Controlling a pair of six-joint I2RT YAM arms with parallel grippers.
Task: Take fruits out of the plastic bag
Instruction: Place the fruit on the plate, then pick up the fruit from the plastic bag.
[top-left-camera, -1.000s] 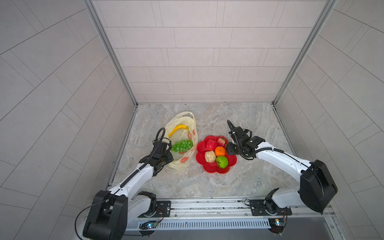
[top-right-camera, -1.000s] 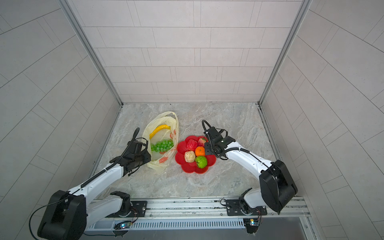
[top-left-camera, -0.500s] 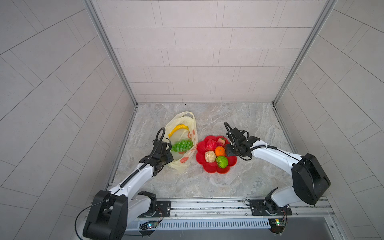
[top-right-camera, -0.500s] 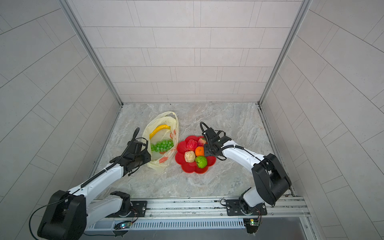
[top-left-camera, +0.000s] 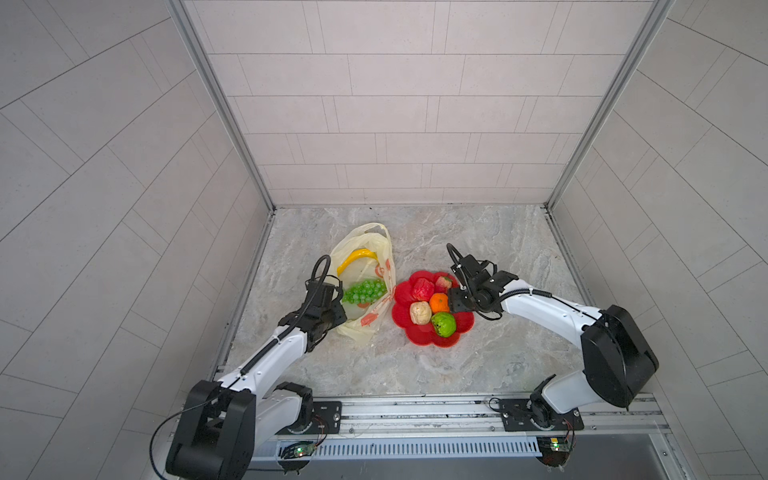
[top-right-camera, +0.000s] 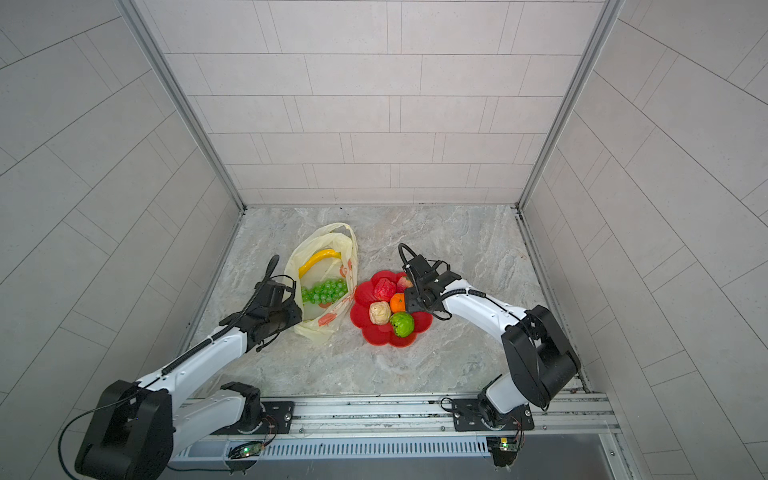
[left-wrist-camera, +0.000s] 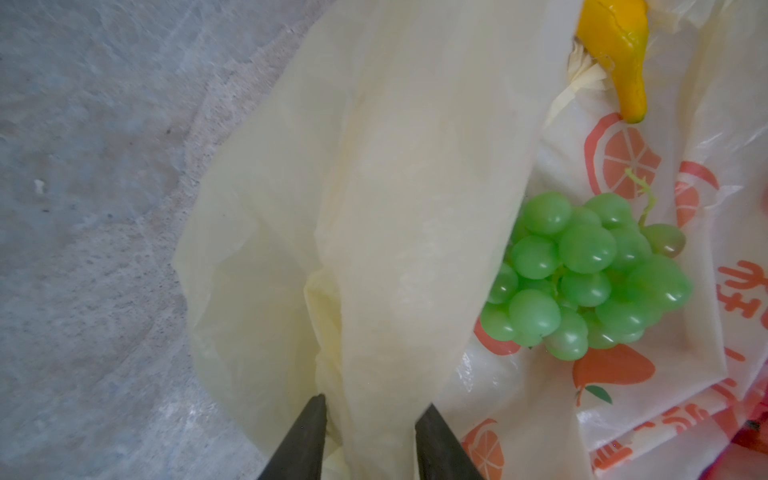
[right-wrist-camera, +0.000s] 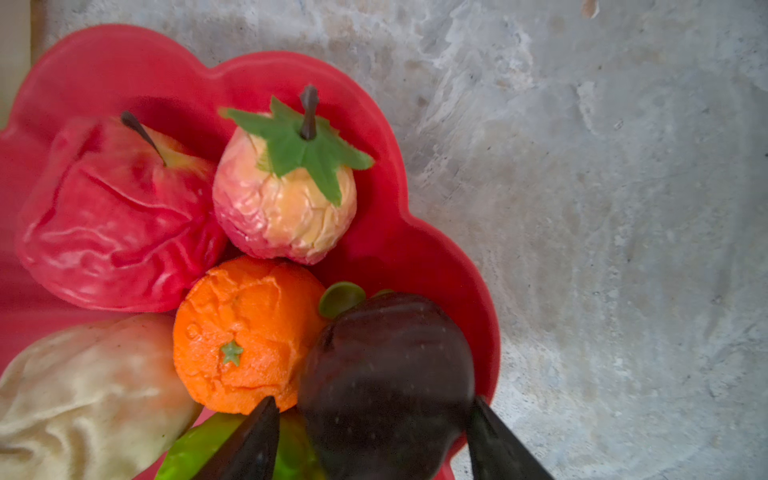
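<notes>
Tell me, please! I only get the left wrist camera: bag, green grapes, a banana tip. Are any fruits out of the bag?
Observer: Yes! From above, a red dish right beside the bag holds six fruits.
Operator: What's the other arm doing?
Observer: The right gripper has its jaws on either side of a dark purple fruit at the dish's edge, next to the orange. I can't tell whether it grips it.
</notes>
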